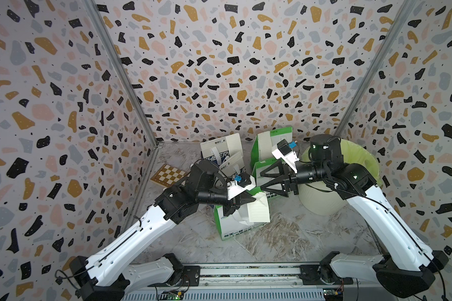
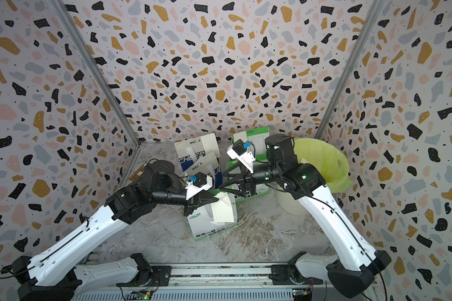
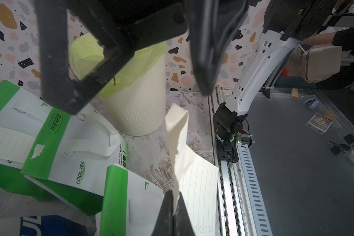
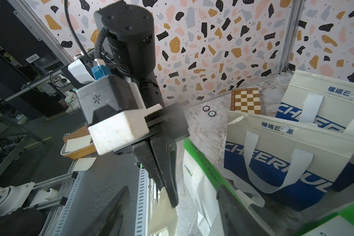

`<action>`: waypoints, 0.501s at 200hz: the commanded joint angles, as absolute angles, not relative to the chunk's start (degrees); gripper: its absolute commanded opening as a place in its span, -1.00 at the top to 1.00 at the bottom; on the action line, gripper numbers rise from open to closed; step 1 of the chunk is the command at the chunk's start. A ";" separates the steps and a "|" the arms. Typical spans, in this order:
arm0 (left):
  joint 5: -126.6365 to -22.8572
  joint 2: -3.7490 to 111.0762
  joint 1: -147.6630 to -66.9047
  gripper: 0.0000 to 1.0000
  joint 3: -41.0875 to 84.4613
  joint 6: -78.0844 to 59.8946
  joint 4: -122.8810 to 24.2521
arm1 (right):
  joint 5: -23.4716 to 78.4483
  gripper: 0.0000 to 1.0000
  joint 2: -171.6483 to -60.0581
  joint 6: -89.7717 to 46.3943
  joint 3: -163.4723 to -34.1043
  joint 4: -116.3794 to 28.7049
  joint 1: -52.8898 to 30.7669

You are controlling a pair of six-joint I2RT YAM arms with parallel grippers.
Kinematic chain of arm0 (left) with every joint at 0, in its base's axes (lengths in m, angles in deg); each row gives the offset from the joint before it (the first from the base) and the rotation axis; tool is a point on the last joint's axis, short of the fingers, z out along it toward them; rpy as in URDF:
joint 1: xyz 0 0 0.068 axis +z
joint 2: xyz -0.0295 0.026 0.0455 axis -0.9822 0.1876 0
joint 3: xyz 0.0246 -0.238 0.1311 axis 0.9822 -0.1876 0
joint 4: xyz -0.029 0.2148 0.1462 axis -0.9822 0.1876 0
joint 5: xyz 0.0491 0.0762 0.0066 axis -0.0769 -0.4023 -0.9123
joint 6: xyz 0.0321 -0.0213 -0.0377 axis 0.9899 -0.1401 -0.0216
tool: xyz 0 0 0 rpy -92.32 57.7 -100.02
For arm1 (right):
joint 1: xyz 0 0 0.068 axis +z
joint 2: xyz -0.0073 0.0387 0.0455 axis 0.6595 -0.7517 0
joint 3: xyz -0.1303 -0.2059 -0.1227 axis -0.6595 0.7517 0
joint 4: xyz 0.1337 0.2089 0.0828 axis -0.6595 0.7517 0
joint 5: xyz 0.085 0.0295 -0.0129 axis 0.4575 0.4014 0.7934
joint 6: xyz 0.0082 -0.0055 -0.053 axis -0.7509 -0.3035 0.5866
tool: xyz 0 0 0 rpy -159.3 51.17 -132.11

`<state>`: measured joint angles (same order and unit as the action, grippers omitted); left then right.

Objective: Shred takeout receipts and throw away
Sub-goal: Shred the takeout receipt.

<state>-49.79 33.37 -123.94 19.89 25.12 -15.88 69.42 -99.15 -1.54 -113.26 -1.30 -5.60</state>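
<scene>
Plainly, the left fingers [image 1: 253, 200] are pinched tight on one takeout receipt [image 1: 257, 212], gripping a crumpled corner. The rest of the slip hangs below them against a green-and-white bag [image 1: 231, 229] standing on the worktop [image 1: 285, 242]. Whether its lower end is stuck to that bag I cannot tell. The right fingers [image 1: 262, 181] stand wide apart and empty, just above the left pair, tips facing them. In the left wrist view a twisted tongue [image 3: 177, 130] of the paper reaches from the closed tips toward the open ones without touching them, and one edge looks ragged.

The slip is thin, light and limp, so it should tear readily but slide or fold if taken loosely. I judge the best hold for the right fingers is on that free tongue, close beside the left tips, so the pull falls on a short span of paper.

Behind the right fingers stands a pale bin [image 1: 321, 200] with a yellow-green liner, its mouth partly covered by the right arm. Blue-and-white bags [image 1: 219, 153] and other green ones crowd beyond both pairs of fingers, and another ruled slip [image 3: 6, 141] lies on one. White ribbon handles [image 3: 101, 125] lie just under the right fingers and could be caught instead of paper. A small chessboard [image 1: 168, 175] lies well behind the left fingers, out of the way.
</scene>
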 commanded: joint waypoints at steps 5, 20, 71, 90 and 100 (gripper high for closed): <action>-50.09 33.34 -124.10 1.00 22.80 25.97 -17.07 | 65.92 -0.22 -99.39 1.02 -114.04 2.40 -2.75; -50.59 33.34 -124.18 1.00 22.80 25.91 -17.27 | 64.36 -0.10 -100.00 1.11 -113.82 2.76 -1.60; -51.66 32.64 -124.09 1.00 22.49 26.18 -17.40 | 61.99 0.35 -100.07 0.96 -113.29 2.55 -1.24; -51.67 32.64 -124.10 1.00 22.34 26.28 -17.44 | 60.96 0.41 -99.92 0.61 -112.66 2.00 -1.19; -51.60 32.72 -124.09 1.00 22.40 26.30 -17.44 | 60.65 0.47 -99.65 0.20 -112.18 1.38 -1.21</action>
<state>-51.53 33.28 -123.94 20.96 25.47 -15.88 62.23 -100.70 0.49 -113.06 1.65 -1.39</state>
